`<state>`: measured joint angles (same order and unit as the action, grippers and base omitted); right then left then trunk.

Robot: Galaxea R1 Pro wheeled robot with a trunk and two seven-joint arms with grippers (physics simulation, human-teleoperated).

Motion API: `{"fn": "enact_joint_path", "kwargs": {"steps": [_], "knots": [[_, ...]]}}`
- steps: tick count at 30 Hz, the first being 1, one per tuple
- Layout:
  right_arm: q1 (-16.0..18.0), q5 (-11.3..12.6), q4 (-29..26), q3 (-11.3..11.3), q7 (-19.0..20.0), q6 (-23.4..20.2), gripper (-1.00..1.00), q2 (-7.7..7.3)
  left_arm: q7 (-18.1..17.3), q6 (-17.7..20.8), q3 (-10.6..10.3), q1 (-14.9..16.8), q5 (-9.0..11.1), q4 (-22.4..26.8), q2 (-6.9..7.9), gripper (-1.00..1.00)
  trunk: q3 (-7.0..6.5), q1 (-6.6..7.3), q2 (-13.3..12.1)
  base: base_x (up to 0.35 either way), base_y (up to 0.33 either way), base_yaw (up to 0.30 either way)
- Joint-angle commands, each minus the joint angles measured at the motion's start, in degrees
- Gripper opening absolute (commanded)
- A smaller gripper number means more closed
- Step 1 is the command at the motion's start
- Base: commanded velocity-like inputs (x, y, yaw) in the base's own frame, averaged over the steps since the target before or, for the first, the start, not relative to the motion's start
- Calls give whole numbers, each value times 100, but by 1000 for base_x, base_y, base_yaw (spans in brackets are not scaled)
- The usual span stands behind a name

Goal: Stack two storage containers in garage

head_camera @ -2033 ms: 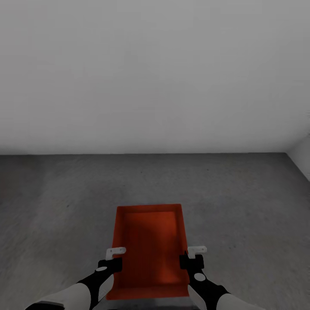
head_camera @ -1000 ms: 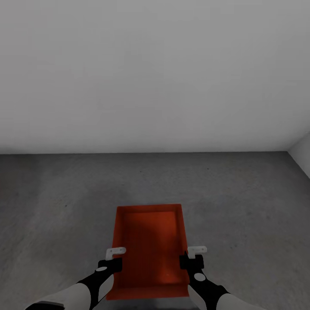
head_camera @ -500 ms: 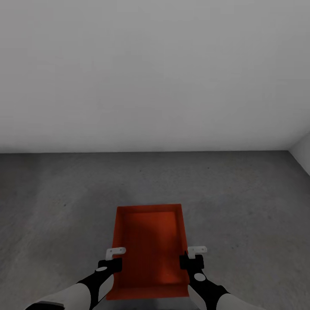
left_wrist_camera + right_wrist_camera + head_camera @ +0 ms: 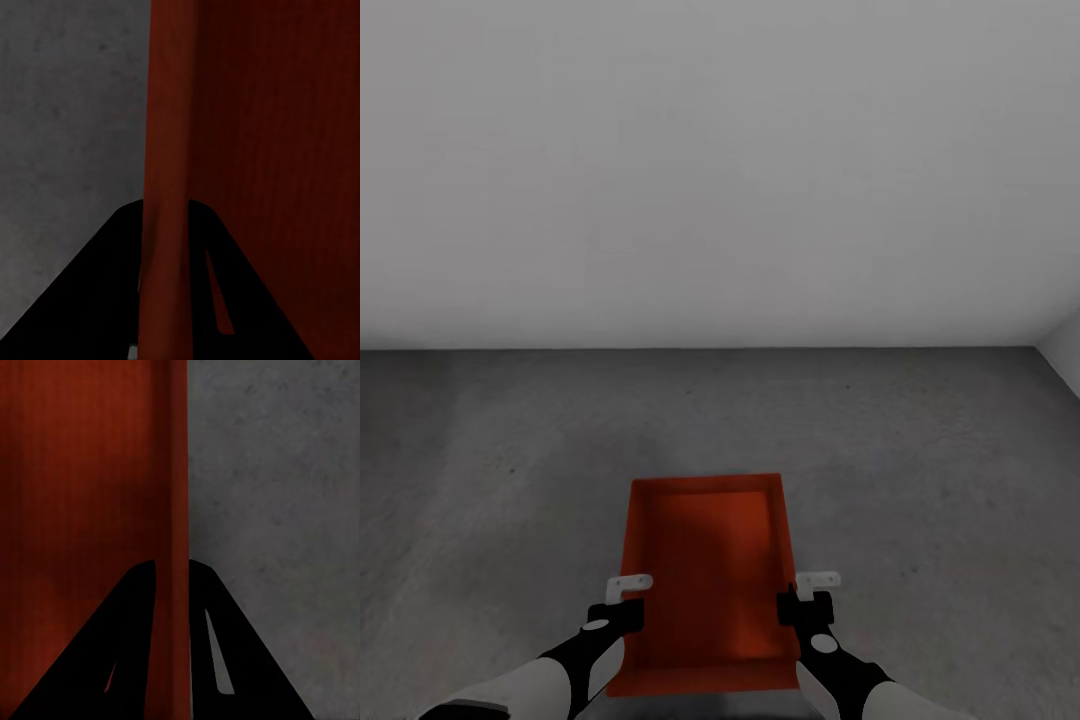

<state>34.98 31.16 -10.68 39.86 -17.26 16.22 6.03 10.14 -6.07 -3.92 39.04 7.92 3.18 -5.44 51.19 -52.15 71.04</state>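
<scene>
1 orange-red open-top rectangular plastic bin point(image 4: 705, 580) with finely ribbed walls, empty and level, is held above the mottled grey concrete floor point(image 4: 490, 470). Left gripper point(image 4: 622, 598) pinches its left rim; right gripper point(image 4: 810, 596) pinches its right rim.

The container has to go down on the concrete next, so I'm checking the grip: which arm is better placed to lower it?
Neither alone: left tool and right tool each clamp a side wall of the container.

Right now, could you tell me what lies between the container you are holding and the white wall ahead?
Bare grey concrete floor between the container and the wall, in the head view.
</scene>
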Motion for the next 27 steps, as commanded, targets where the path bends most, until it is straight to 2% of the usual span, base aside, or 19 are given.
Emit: {"fn": "enact_joint_path", "kwargs": {"steps": [1, 27], "knots": [[0, 206, 435, 169, -102, 57, -100, -1, 155, -26, 110, 7, 17, 436, -1, -100, 12, 0, 2, 0, 0, 63], [0, 206, 435, 167, -102, 57, -100, -1, 155, -26, 120, 7, 17, 499, -1, -100, 237, 0, 2, 0, 0, 63]]}}
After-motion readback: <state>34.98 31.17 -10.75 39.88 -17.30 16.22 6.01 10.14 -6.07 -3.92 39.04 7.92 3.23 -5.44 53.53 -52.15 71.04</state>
